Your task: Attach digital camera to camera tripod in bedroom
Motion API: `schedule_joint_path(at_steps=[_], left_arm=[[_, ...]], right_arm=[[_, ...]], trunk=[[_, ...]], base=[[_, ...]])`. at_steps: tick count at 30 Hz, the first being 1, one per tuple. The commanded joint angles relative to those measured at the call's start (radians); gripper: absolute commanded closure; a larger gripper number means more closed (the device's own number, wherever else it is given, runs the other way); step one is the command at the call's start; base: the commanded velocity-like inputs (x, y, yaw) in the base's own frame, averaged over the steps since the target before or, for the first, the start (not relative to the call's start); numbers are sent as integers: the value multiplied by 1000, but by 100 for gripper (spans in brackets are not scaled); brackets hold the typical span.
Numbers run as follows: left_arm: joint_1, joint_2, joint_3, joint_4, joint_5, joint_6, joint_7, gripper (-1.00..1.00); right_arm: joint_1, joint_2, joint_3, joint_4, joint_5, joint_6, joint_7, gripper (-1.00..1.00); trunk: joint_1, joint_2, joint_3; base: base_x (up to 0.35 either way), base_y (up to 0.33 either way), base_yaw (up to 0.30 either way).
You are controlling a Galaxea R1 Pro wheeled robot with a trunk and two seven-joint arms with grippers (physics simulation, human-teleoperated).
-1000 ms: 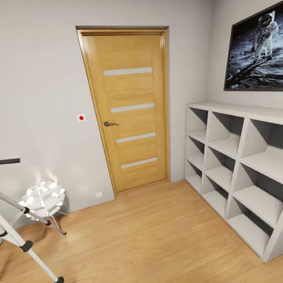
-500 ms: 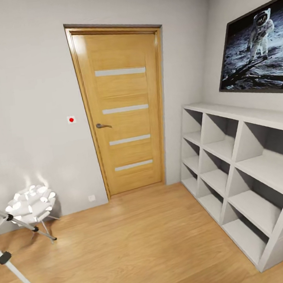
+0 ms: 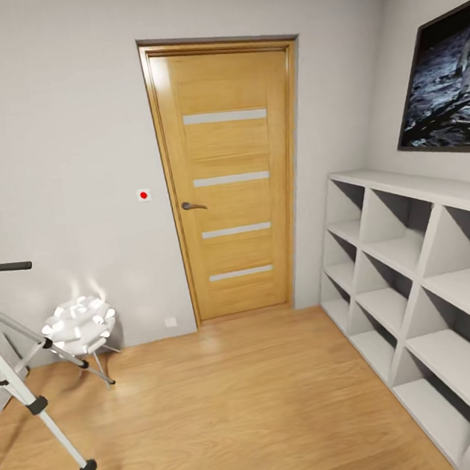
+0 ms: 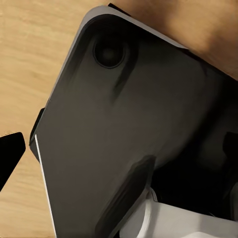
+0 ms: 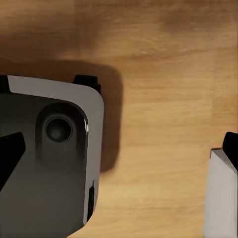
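Observation:
The camera tripod (image 3: 37,405) stands at the left edge of the head view, with silver legs, black joints and its black pan handle (image 3: 5,267) sticking out level. The digital camera is out of view. In the left wrist view my left gripper (image 4: 120,151) is open, one black fingertip (image 4: 10,156) at each side and nothing between them, above the robot's dark base (image 4: 124,114). In the right wrist view my right gripper (image 5: 121,148) is also open and holds nothing, over the base (image 5: 49,158) and the wood floor (image 5: 158,99).
An oak door (image 3: 230,177) is shut in the far wall. A grey cube shelf (image 3: 413,281) runs along the right wall under a black-framed wall picture (image 3: 445,90). A white spiky-ball lamp (image 3: 78,325) stands just behind the tripod. Light wood floor (image 3: 238,401) lies between them.
The whole head view swung one way and then back the other, so the camera turned. The tripod, lamp, door and shelf kept their places in the room.

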Motion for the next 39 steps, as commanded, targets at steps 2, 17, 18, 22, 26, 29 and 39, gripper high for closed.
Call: schedule_joint_path(at_steps=[2,17,18,22,26,29,39], left_arm=[[1,0,2,-2,3,-2,0,-100],[1,1,4,-2,5,-2,0,-100],[1,1,4,-2,5,-2,0,-100],[1,0,5,-2,5,-2,0,-100],[1,0,5,-2,5,-2,0,-100],[1,-1,4,-2,3,-2,0,-100],[1,-2,1,-2,-5,-2,0,-100]], right_arm=[[-2,0,1,3,8,-5,2,-100],[-2,0,1,3,9,-6,2,-100],[-2,0,1,3,9,-6,2,-100],[-2,0,1,3,9,-6,2,-100],[-2,0,1,3,9,-6,2,-100],[-2,0,1,3,9,-6,2,-100],[-2,-1,1,3,8,-9,3,-100]], trunk=[[0,-1,-1],[0,-1,-1],[0,-1,-1],[0,-1,-1],[0,-1,-1],[0,-1,-1],[0,-1,-1]], base=[[1,-2,268],[0,0,269],[0,0,269],[0,0,269],[0,0,269],[0,0,269],[0,0,115]])
